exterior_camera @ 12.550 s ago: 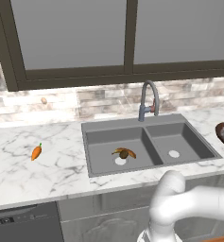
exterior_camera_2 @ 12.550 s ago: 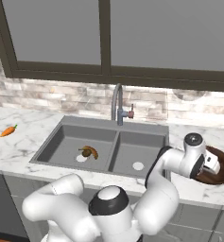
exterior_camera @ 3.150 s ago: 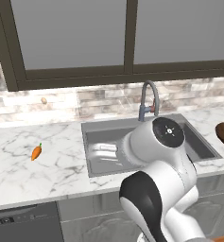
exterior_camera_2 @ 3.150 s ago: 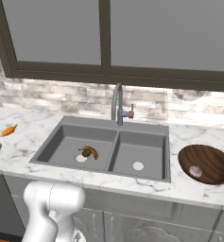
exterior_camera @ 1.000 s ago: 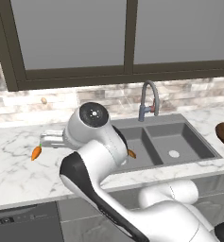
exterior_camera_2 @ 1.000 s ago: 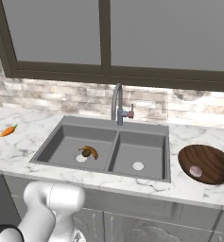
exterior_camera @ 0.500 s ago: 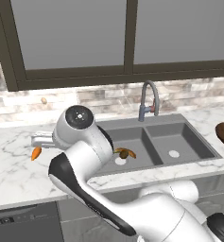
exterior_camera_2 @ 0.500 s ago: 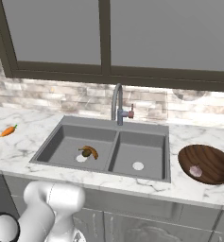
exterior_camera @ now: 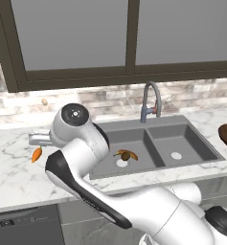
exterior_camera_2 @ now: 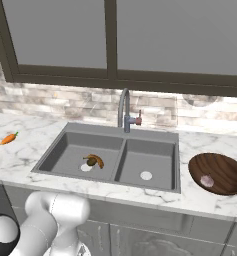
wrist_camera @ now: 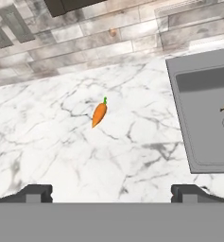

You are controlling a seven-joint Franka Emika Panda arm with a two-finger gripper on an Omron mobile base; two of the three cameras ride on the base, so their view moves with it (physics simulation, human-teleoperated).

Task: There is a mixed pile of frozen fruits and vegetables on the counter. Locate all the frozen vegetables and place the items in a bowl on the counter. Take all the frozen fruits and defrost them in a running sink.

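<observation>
Swinging further left since half a second ago, the arm hangs its end effector [wrist_camera: 111,191], fingers wide apart, above the tapered orange carrot [wrist_camera: 99,114] on the veined marble bench [wrist_camera: 47,142]; banana [exterior_camera_2: 93,160] in the sink [exterior_camera_2: 140,142], pinkish bulb [exterior_camera_2: 206,180] in the wooden bowl [exterior_camera_2: 225,167]

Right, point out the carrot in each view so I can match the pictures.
Left base view: carrot on the counter at far left, beside the arm.
Right base view: carrot at far left, left of the sink.
Hand view: carrot centre-left on the marble.
Shared landmark: the sink, on the carrot's right in every view.
</observation>
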